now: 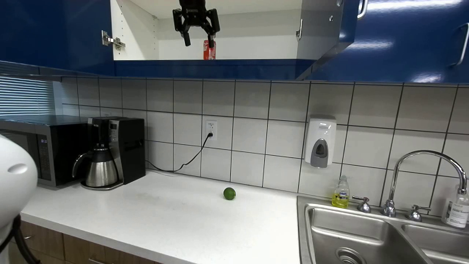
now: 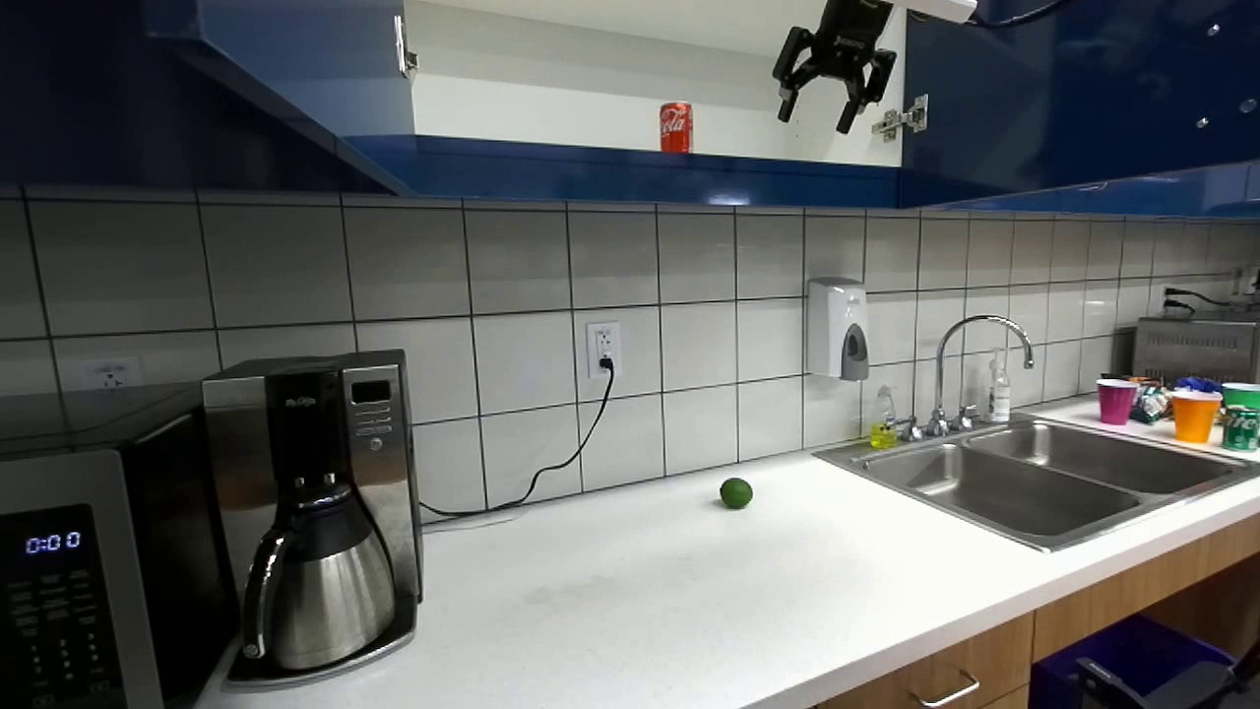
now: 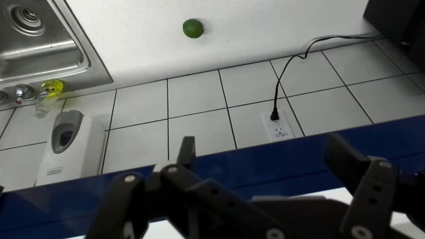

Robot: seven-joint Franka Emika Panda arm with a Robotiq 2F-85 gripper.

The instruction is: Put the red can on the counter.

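The red can (image 1: 207, 51) stands upright in the open blue cabinet, above its blue bottom edge; it also shows in an exterior view (image 2: 676, 128). It does not show in the wrist view. My gripper (image 1: 199, 43) is open and empty, fingers pointing down, at cabinet height. One finger covers part of the can there. In an exterior view the gripper (image 2: 815, 118) hangs to the right of the can, apart from it. In the wrist view the spread fingers (image 3: 260, 146) have the blue cabinet edge (image 3: 245, 172) behind them. The off-white counter (image 1: 165, 220) lies below.
A green fruit (image 1: 229, 193) sits on the counter. A coffee maker (image 1: 128, 150) and microwave (image 1: 45, 146) stand at one end, the steel sink (image 1: 306, 234) at the other. Open cabinet doors (image 1: 326, 33) (image 2: 1063, 98) flank the shelf. A soap dispenser (image 1: 321, 141) hangs on the tiles.
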